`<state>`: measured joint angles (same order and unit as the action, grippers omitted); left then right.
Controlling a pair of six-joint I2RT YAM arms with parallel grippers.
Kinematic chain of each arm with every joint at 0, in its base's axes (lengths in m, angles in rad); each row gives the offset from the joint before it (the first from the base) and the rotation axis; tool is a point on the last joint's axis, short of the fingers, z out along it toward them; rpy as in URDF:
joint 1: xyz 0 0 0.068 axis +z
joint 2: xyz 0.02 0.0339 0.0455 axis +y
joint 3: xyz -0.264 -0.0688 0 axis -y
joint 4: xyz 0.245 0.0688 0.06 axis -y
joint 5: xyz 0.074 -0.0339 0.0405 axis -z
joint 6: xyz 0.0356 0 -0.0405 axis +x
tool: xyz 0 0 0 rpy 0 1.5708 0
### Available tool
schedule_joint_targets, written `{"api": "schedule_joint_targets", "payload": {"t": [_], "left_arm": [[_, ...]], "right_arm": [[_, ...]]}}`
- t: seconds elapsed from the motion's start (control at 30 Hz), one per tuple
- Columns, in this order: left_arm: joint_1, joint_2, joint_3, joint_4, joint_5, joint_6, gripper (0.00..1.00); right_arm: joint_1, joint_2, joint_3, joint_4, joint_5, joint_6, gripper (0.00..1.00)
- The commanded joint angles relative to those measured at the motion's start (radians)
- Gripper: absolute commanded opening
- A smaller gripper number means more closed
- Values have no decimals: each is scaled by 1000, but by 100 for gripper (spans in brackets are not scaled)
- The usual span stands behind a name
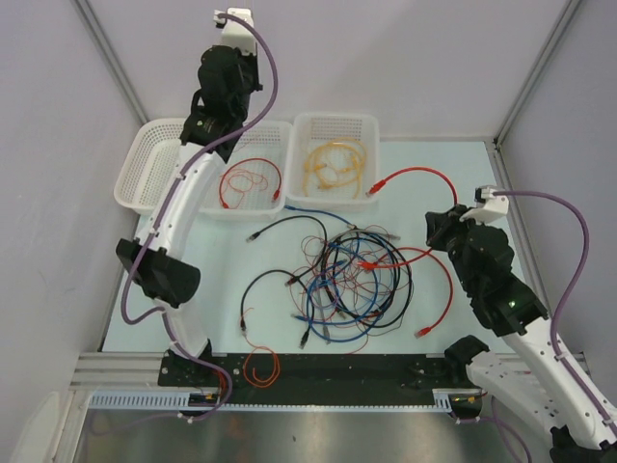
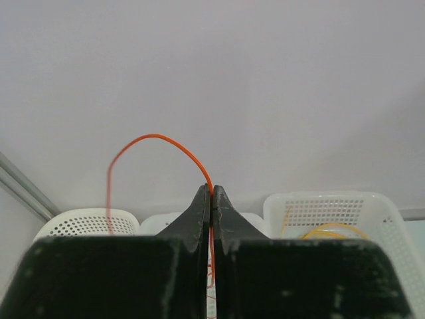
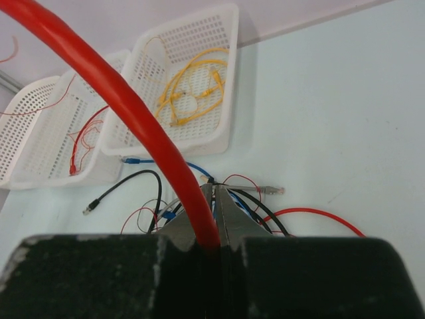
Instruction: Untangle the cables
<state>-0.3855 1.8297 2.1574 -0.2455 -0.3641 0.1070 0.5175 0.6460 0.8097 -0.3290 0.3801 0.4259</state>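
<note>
cables in blue, black and red lie in a tangled heap at the middle of the surface. we see the left gripper pressed together on a thin orange wire, which arches up before the wall, above the white baskets. the right gripper pinches a thick red cable just right of the heap. yellow cables lie in the rightmost basket, and a thin red wire in the middle one.
</note>
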Motion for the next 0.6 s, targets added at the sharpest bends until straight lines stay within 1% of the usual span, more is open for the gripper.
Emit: {"api": "schedule_joint_targets", "payload": {"t": [0.0, 0.13, 0.27, 0.43, 0.47, 0.5, 0.53, 0.57], "left_arm": [[37, 32, -39, 91, 62, -53, 0], [45, 72, -83, 104, 65, -63, 0], [53, 94, -180, 120, 24, -61, 0], [86, 137, -199, 40, 42, -148, 0], [85, 138, -196, 26, 43, -164, 6], [86, 131, -197, 20, 47, -171, 21], [85, 115, -214, 25, 54, -179, 38], [85, 94, -235, 40, 57, -187, 62]], "right_arm": [[-8, 14, -18, 51, 17, 17, 0], [-16, 33, -38, 68, 3, 31, 0], [-22, 49, -47, 73, -4, 40, 0], [-27, 53, -58, 76, -7, 43, 0], [-27, 52, -60, 74, -12, 45, 0], [-30, 49, -60, 74, -14, 47, 0], [-31, 47, -60, 73, -18, 51, 0], [-34, 44, -60, 71, -24, 54, 0]]}}
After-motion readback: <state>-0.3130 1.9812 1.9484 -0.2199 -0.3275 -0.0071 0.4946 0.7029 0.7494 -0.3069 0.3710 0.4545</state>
